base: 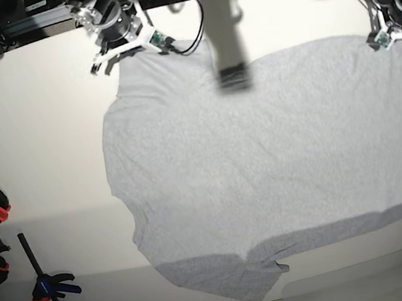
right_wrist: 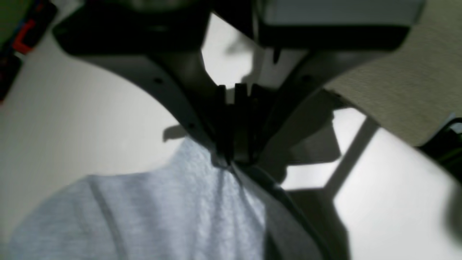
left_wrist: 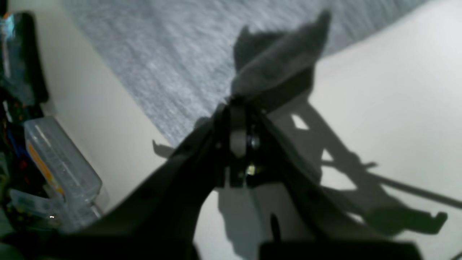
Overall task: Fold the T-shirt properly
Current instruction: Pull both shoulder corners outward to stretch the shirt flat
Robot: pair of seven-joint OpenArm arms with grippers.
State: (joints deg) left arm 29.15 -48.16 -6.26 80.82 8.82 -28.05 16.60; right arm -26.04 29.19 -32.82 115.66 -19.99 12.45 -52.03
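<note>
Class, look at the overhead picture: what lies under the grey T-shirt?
The T-shirt lies spread on a white table, which shows all around it. Whatever is beneath the cloth itself is covered. The left gripper and right gripper pinch its far corners.

The table (base: 43,143) is big and pale, almost white. A grey T-shirt (base: 264,171) lies spread out flat on it, plain side up, and covers most of the middle. At the left edge of the table sit some clamps (base: 48,288) with black, red and blue parts (one lies nearer the front than the others).
</note>
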